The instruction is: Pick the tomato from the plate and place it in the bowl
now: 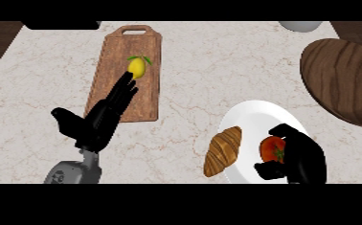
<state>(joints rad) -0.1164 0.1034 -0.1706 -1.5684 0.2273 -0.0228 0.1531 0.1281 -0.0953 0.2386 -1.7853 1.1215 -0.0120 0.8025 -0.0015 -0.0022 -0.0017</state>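
At the lower right of the frame, the right hand's (305, 158) fingers and thumb curl round the tomato (271, 148) from the right side, not yet closed on it, with the red fruit showing between them. The tomato sits on the white plate (249, 116), in the plate's lower right part. A croissant (223, 151) lies at the plate's left rim, partly over the edge, just beside the tomato but apart from it.

At the lower left, the left hand (99, 118) is held with fingers straight and together, thumb spread out to the left. Its fingertips reach over the wooden cutting board (134, 42), close below a lemon (137, 67) resting on the board.

The dark wooden bowl (332, 75) stands at the right edge, above the plate. All rest on the marble counter (212, 66).
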